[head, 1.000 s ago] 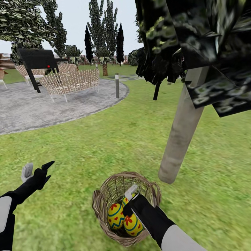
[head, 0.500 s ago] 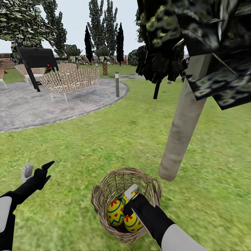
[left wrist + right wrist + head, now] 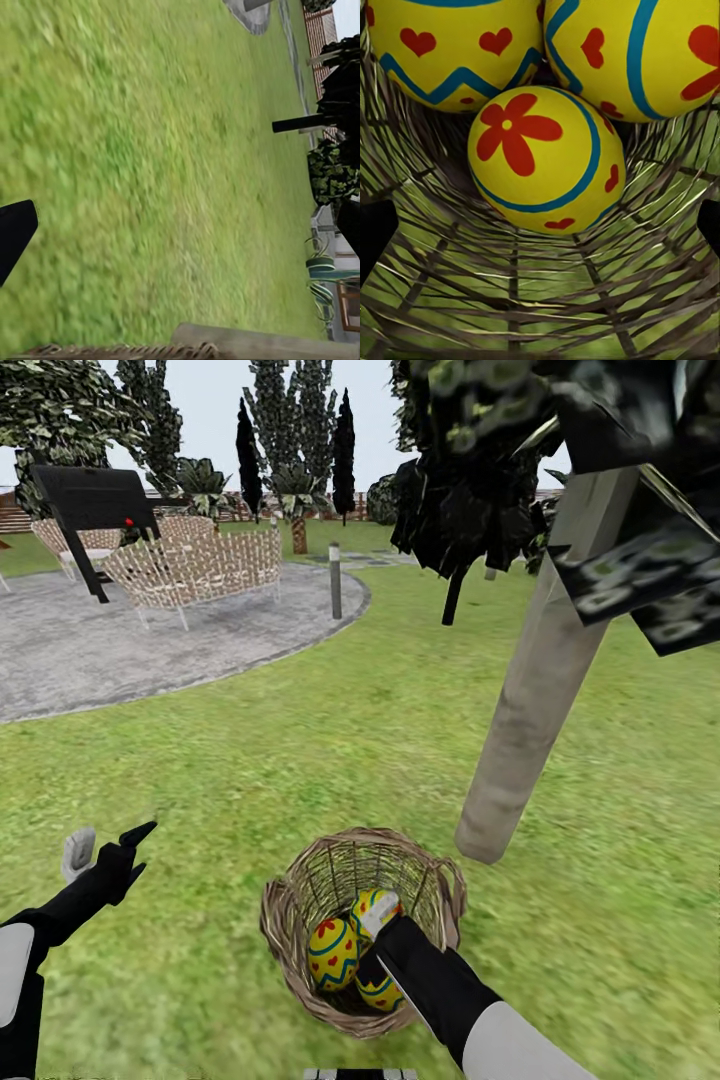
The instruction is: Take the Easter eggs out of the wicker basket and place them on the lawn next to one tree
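Wicker basket (image 3: 300,905) on the lawn (image 3: 300,760) just beside the tree (image 3: 535,690), three Easter eggs (image 3: 544,154) inside, right gripper (image 3: 375,920) lowered among them, grip state undeterminable, left gripper (image 3: 105,845) spread above grass.

Grey gravel patio (image 3: 150,650) at upper left, bearing wicker chairs (image 3: 190,572) and a black grill (image 3: 92,505); short post (image 3: 335,580) at its edge; cypresses (image 3: 295,430) behind.

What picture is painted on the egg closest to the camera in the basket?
A red flower on yellow, ringed by a blue band, on the nearest egg; the right wrist view shows it best.
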### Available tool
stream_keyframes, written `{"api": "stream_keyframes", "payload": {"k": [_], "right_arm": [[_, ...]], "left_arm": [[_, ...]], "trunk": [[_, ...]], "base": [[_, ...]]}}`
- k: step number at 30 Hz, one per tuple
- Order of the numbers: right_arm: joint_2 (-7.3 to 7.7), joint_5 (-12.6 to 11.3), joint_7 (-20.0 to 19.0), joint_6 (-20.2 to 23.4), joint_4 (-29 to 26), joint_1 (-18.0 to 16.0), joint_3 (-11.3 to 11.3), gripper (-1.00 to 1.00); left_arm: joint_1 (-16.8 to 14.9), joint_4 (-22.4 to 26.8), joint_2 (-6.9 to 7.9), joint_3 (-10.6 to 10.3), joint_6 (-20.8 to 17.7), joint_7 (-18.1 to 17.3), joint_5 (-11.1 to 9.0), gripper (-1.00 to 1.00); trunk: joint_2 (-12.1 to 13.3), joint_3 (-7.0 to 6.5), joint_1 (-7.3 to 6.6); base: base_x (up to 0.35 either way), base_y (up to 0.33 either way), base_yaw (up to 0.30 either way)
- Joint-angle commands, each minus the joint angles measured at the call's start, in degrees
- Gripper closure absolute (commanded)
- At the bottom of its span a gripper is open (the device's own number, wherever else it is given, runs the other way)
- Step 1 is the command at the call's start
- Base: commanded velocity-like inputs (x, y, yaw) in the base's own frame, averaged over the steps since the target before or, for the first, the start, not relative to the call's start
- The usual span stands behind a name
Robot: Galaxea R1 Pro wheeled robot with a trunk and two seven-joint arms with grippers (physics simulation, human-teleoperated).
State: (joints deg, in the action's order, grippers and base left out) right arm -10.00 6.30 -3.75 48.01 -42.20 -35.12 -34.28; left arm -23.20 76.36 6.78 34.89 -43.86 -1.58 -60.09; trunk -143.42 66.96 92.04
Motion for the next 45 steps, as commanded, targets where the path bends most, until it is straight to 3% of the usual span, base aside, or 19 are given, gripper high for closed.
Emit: {"api": "stream_keyframes", "payload": {"k": [1,9,21,23,27,28,31,45], "right_arm": [[0.00,0.02,0.03,0.09,-0.19,-0.02,0.00,-1.00],[0.00,0.03,0.06,0.47,-1.93,-0.23,0.00,-1.00],[0.00,-0.19,-0.01,0.50,-4.08,-1.76,0.00,-1.00],[0.00,-0.34,-0.02,0.55,-2.09,-3.41,0.00,-1.00],[0.00,-0.50,0.05,0.17,7.12,-8.16,0.07,-1.00],[0.00,-2.51,0.09,-0.15,10.94,-10.16,0.12,-1.00],[0.00,-6.29,0.37,-0.55,13.72,-11.70,0.09,-1.00],[0.00,-6.65,-0.26,-2.54,14.24,-12.08,0.06,-1.00]], "left_arm": [[0.00,-0.01,-0.01,0.00,0.00,0.00,-0.02,-1.00],[0.00,-3.08,0.15,0.00,0.00,0.00,-0.03,-1.00],[0.00,-3.41,0.16,0.00,0.00,0.00,0.03,-1.00],[0.00,-3.41,0.16,0.00,0.00,0.00,0.04,-1.00],[0.00,-3.41,0.16,0.00,0.00,0.00,0.05,-1.00],[0.00,-3.41,0.16,0.00,0.00,0.00,0.05,-1.00],[0.00,-3.41,0.11,0.00,0.01,0.00,0.06,-1.00],[0.00,-3.49,-0.01,-0.07,0.49,0.00,-0.02,-1.00]], "trunk": [[-0.02,0.23,0.02],[-0.12,2.00,0.23],[-0.12,2.00,0.23],[-0.12,2.00,0.23],[-0.12,2.00,0.23],[-0.12,2.00,0.23],[-0.12,2.00,0.23],[-0.23,3.77,0.43]], "base": [[0.000,0.000,0.000],[0.000,0.000,0.000],[0.000,0.000,0.000],[0.000,0.000,0.000],[0.000,0.000,0.000],[0.000,0.000,0.000],[0.000,0.000,0.000],[0.000,0.000,0.000]]}}
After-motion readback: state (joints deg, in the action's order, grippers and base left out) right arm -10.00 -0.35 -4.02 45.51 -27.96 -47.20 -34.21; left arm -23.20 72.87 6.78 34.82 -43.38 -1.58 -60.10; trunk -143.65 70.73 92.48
